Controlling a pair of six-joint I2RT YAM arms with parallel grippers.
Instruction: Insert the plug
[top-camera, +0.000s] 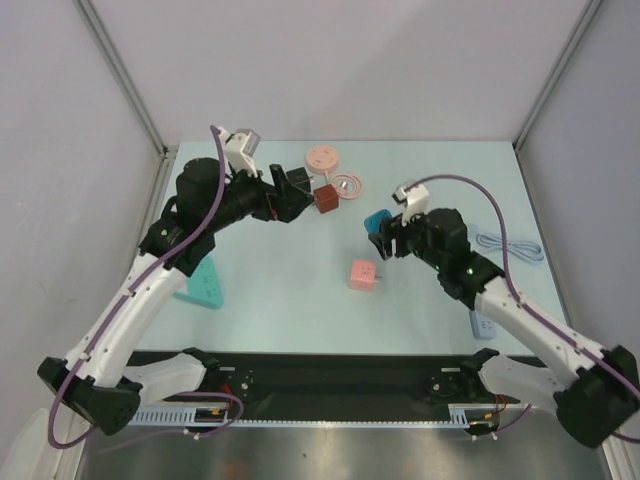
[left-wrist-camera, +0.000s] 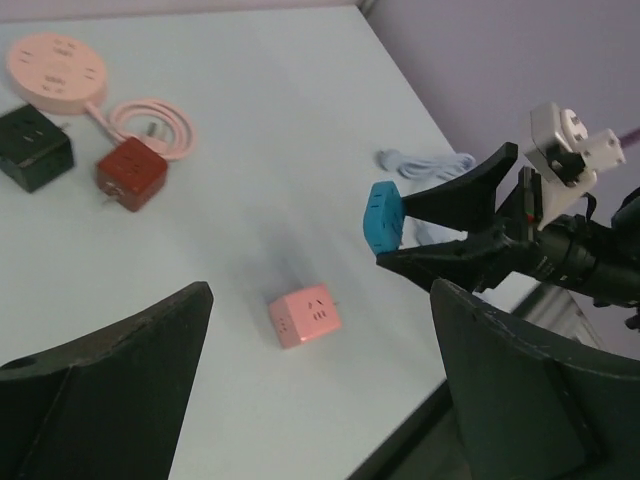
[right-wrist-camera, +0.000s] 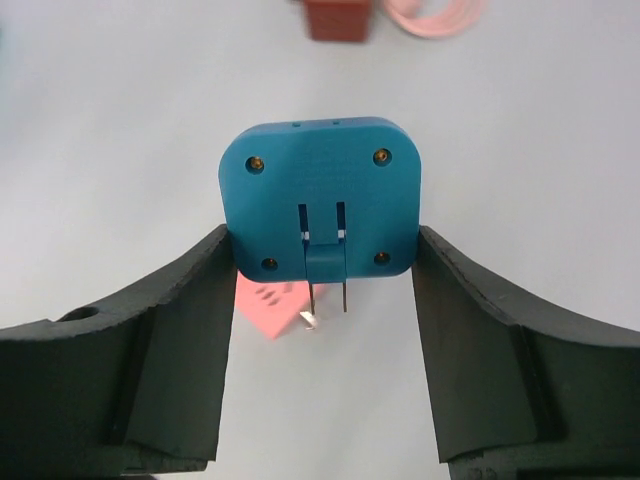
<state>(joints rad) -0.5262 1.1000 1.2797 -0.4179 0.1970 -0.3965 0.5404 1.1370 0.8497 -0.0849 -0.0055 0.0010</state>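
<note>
My right gripper (top-camera: 385, 234) is shut on a blue plug (top-camera: 376, 221) and holds it in the air. In the right wrist view the plug (right-wrist-camera: 320, 195) sits between the fingers (right-wrist-camera: 180, 330), its two prongs pointing down. A pink cube socket (top-camera: 362, 274) lies on the table just below and left of the plug; it also shows in the right wrist view (right-wrist-camera: 272, 305) and the left wrist view (left-wrist-camera: 305, 316). My left gripper (top-camera: 290, 195) is open and empty, raised at the back of the table. The left wrist view shows the right gripper (left-wrist-camera: 400, 235) holding the plug (left-wrist-camera: 383, 217).
A black cube (left-wrist-camera: 32, 148), a red cube (top-camera: 326, 197) and a round pink power strip (top-camera: 322, 157) with a coiled pink cable (top-camera: 347, 185) lie at the back. A teal strip (top-camera: 205, 280) lies left; a lavender cable (top-camera: 510, 245) lies right.
</note>
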